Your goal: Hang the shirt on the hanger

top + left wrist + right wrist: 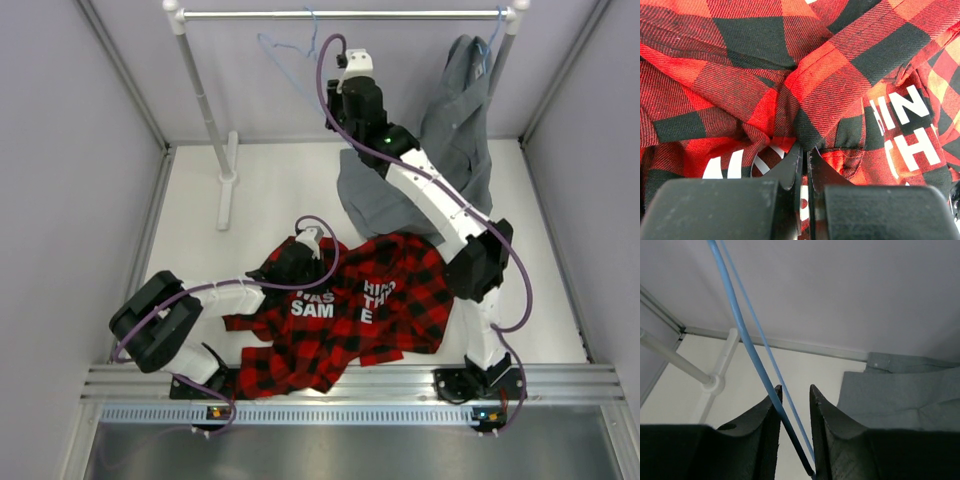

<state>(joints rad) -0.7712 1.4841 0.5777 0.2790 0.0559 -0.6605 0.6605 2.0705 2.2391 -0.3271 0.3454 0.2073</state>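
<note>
Red-and-black plaid lay crumpled at the lower centre of the overhead view: the shirt was on the desk, lettered panel up, well apart from the hanger. You had the left tool down on its upper left part. The left wrist view showed the jaws closed together with creases running in toward the tips, so I judged it was pinching a fold of the cloth. That hold looked meant to anchor the garment and have it ready to lift, not to spread it.

Your right arm reached to the upper middle of the overhead view, where the thin blue wire hung by its hook from the rail. In the right wrist view the right tool stood with its jaws apart. One run of the wire passed between them, against the finger on the left of the frame, and a gap showed on the other side, so it was not yet clamped. You had set it astride the wire, I think, so that closing would take the hanger for lifting off the rail.

A grey shirt hung from the rail at the upper right and trailed down onto the desk beside the right arm; its hem met the plaid's upper edge, so a lift there could drag it along
</note>
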